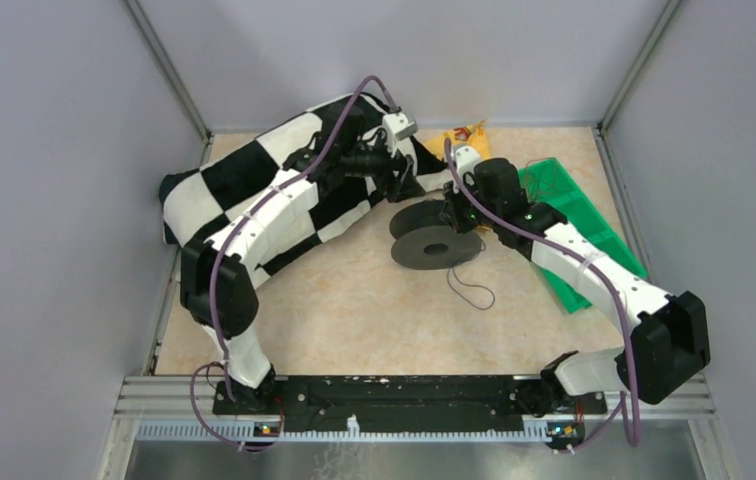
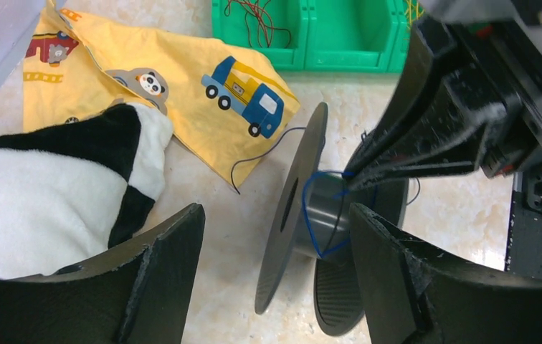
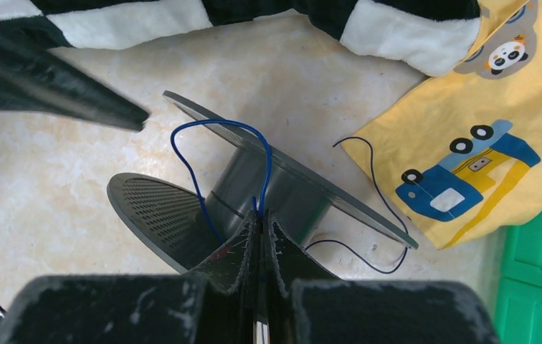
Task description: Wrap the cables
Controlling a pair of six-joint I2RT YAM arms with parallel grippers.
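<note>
The cables [image 1: 470, 291] lie close to the dark grey spool [image 1: 434, 247], which rests tilted in the middle of the table [image 1: 354, 310]; 1 thin dark loop of them sits on the bare tabletop just in front of it, toward my bases. Up close I can follow 2 strands. The blue cable [image 3: 218, 122] arches over the rim of the raised flange and comes down across the hub. My right gripper [image 3: 261, 223] is clamped on it just beside the hub — both fingers pressed together with the strand pinched between them. The dark cable [image 3: 377, 188] begins on the yellow printed cloth [image 3: 462, 93], curls across the tabletop and passes under the raised flange.

My left gripper [image 2: 275, 215] has its fingers spread wide and holds nothing. It faces the spool from the other side, near it — I cannot tell whether either finger touches a flange.

The black-and-white checked cloth [image 1: 274, 185] lies at the far left under my left arm, its edge overlapping the yellow cloth. On the right stands a green bin [image 2: 340, 57] with red wires [image 2: 254, 16] in 1 compartment.
</note>
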